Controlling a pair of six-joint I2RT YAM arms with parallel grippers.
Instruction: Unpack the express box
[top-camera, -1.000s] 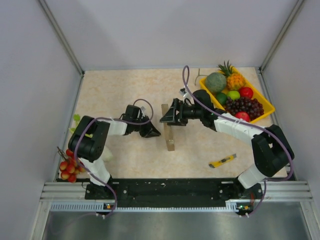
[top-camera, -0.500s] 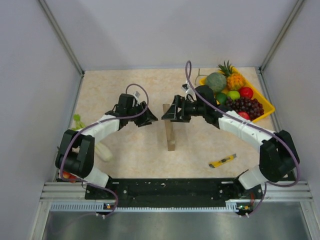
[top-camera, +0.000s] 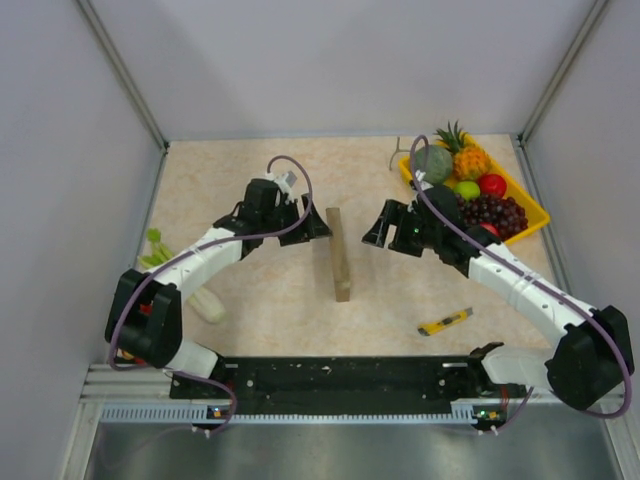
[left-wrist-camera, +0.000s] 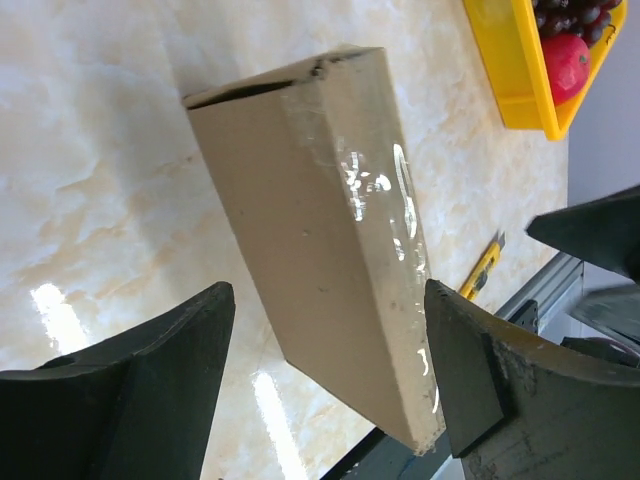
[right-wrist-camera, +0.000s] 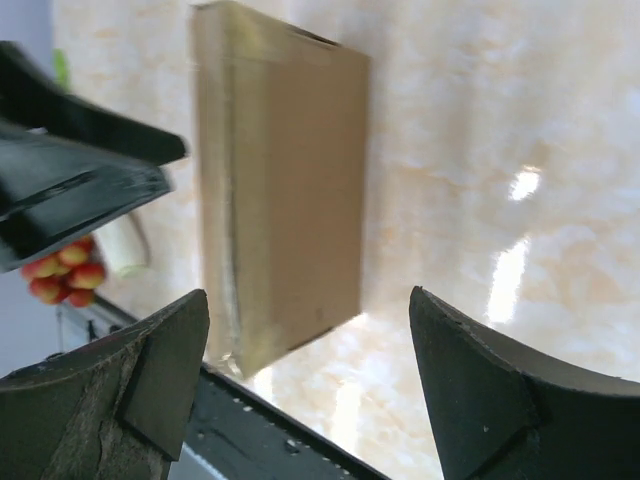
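Observation:
The express box (top-camera: 339, 254) is a flat brown cardboard box standing on its long narrow edge in the middle of the table, its lid closed. Shiny clear tape runs along its top edge (left-wrist-camera: 385, 190). My left gripper (top-camera: 316, 228) hovers just left of the box's far end, open, with the box (left-wrist-camera: 320, 220) framed between its fingers and not touched. My right gripper (top-camera: 371, 237) is open a short way to the box's right. The right wrist view shows the box (right-wrist-camera: 285, 190) ahead of the right gripper (right-wrist-camera: 308, 295), with bare table between them.
A yellow fruit tray (top-camera: 537, 216) sits at the back right, behind my right arm. A yellow utility knife (top-camera: 445, 321) lies front right. A pale vegetable (top-camera: 207, 304) and green leaves (top-camera: 152, 243) lie at the left. The black rail (top-camera: 340, 375) runs along the front edge.
My left arm rose to the box's far end and its jaws opened. My right gripper drew back to the right, away from the box. The box stayed put.

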